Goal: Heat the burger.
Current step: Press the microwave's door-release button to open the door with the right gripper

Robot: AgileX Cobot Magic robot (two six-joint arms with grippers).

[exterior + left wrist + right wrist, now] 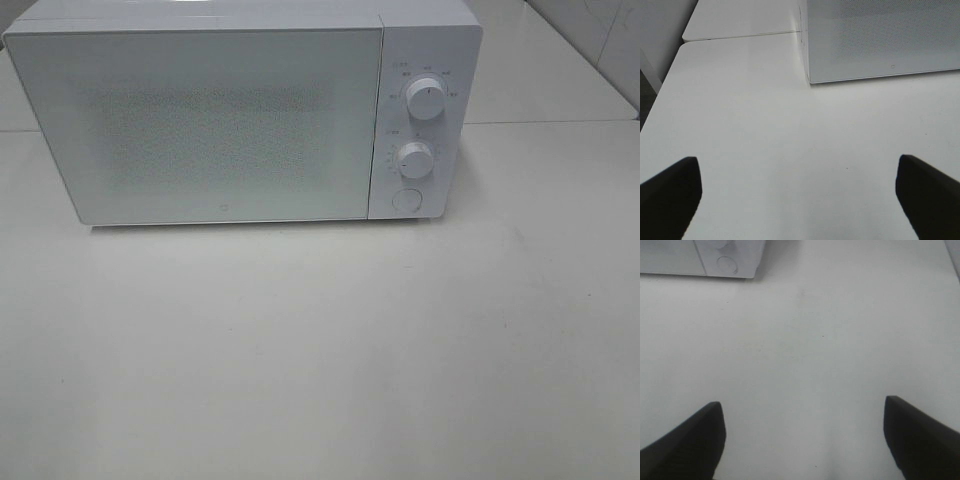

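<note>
1 closed microwave (200, 120) on table (300, 350); left tool (798, 162), right tool (802, 404) spread wide.

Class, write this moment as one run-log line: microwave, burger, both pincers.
microwave: door shut | burger: not in view | left pincer: open, empty, above table | right pincer: open, empty, above table

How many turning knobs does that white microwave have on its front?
2. The upper knob and the lower knob sit one above the other on the microwave, right of its door. The flat round button beneath them is not a knob. None seem hidden.
</note>
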